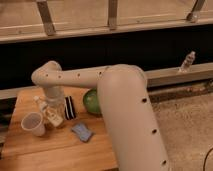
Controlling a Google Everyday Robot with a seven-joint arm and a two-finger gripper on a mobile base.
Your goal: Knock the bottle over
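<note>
One tool beside tilted bottle.

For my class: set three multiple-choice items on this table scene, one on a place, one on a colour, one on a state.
1. Where is the tool?
A. over the floor
B. at the bottle, on the left of the table
C. up by the railing

2. What colour is the bowl?
A. red
B. green
C. white

3. How is the bottle standing?
A. tilted, cap to the left
B. upright
C. upside down

Key:
1 B, the arm ends right at the bottle.
2 B, green shows beside the arm.
3 A, its cap leans out above the cup.
</note>
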